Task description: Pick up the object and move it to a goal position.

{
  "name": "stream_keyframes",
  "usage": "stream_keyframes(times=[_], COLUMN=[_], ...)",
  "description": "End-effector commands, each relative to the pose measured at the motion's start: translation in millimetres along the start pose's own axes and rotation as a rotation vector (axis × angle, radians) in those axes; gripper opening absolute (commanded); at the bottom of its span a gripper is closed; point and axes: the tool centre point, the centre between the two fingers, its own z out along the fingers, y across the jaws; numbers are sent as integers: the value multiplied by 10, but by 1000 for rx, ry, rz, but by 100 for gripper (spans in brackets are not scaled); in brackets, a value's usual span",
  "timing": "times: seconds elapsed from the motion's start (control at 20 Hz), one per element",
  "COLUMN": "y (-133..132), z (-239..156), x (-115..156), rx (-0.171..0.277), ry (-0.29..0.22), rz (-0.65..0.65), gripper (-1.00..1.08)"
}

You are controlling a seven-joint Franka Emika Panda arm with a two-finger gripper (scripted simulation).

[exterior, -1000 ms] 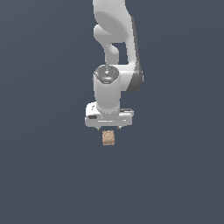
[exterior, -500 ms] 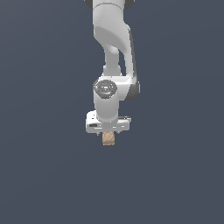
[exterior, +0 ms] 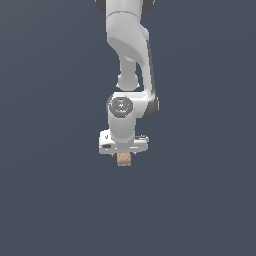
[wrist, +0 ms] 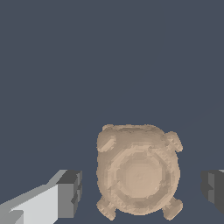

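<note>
The object (wrist: 138,173) is a small tan-brown lumpy item with scalloped edges and a carved round face. In the wrist view it lies between the two dark fingertips (wrist: 70,192), with a gap on each side. My gripper (wrist: 141,190) is open around it and not touching it. In the exterior view the object (exterior: 124,159) shows just under the white gripper (exterior: 123,151), on the dark grey floor. The fingers themselves are hard to make out in the exterior view.
The white arm (exterior: 131,60) rises straight above the gripper in the exterior view. A plain dark grey surface (exterior: 200,200) lies all around.
The arm has come down toward the object. The gripper hand now sits right over it, with the fingers on either side. The object has not moved.
</note>
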Motion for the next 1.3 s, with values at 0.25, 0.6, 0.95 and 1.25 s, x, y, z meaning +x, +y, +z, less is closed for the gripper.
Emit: stream_keyframes(times=[0.25,0.6,0.95,1.25], y=[0,2,2,-56], z=[326,341,338,205], x=[-8,1,1,41], rx=[0,0,0,-1], ry=[-1,-1,-1,10], rz=[-1,-1,-1,-1], gripper=[100,-100,-100,-100])
